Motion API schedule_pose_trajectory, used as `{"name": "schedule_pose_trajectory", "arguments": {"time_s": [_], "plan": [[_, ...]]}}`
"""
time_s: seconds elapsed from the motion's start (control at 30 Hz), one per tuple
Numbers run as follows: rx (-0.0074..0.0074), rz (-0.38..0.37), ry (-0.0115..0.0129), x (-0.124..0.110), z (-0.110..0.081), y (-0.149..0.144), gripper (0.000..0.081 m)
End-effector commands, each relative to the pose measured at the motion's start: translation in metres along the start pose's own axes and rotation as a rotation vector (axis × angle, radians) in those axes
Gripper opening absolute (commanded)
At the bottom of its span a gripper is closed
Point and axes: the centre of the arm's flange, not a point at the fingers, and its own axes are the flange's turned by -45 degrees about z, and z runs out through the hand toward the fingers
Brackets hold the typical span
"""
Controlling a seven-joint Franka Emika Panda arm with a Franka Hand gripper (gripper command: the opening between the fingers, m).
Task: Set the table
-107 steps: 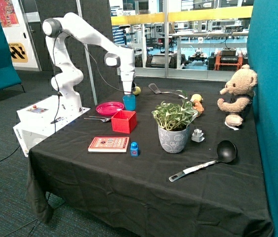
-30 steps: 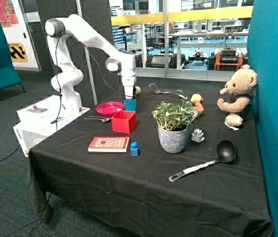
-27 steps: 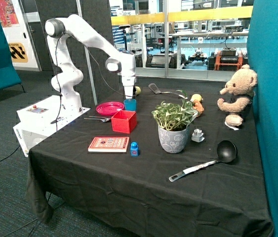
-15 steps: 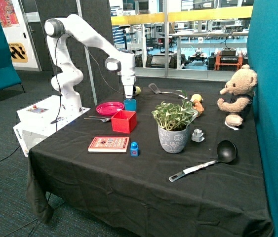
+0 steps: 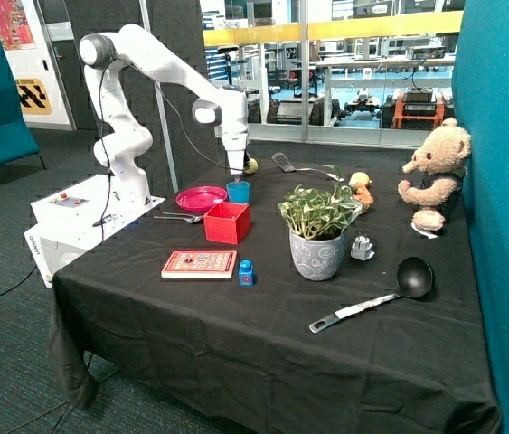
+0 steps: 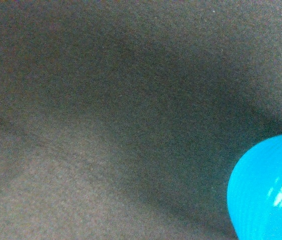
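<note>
A blue cup (image 5: 237, 192) stands upright on the black tablecloth, just beyond the red box (image 5: 228, 222) and beside the pink plate (image 5: 201, 197). Cutlery (image 5: 178, 217) lies on the cloth in front of the plate. My gripper (image 5: 237, 172) hangs straight above the cup, a little above its rim and apart from it. In the wrist view only the cup's rounded blue side (image 6: 268, 190) shows at one corner over the dark cloth (image 6: 105, 125).
A red book (image 5: 199, 264), a small blue block (image 5: 246, 273) and a black ladle lie near the front. A potted plant (image 5: 318, 231), a teddy bear (image 5: 437, 172), a spatula (image 5: 295, 165) and a yellow-green ball (image 5: 251, 165) fill the far side.
The cup went down onto the cloth beside the plate. Since half a second ago the gripper has opened above the cup, which stays standing.
</note>
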Motion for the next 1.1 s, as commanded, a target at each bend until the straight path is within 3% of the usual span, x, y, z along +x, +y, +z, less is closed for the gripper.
{"name": "schedule_pose_trajectory", "arguments": {"time_s": [0.0, 0.17, 0.2, 0.3, 0.4, 0.43, 0.6, 0.9, 0.93, 1.07], "plan": [[0.0016, -0.011, -0.0023, -0.001, -0.02, -0.002, 0.0642], [0.0016, -0.011, -0.0023, -0.004, -0.032, -0.003, 0.0571], [0.0016, -0.011, -0.0023, -0.005, -0.035, -0.003, 0.0605], [0.0016, -0.014, -0.0023, -0.01, -0.041, -0.004, 0.0548], [0.0016, -0.014, -0.0023, -0.012, -0.043, -0.004, 0.0532], [0.0016, -0.018, -0.0023, -0.013, -0.044, -0.005, 0.0569], [0.0016, -0.007, -0.0023, -0.019, -0.05, -0.006, 0.0505], [0.0015, 0.078, -0.0024, -0.025, -0.054, 0.012, 0.0706], [0.0015, 0.081, -0.0024, -0.025, -0.055, 0.014, 0.0652], [0.0015, 0.09, -0.0024, -0.029, -0.056, 0.02, 0.0558]]}}
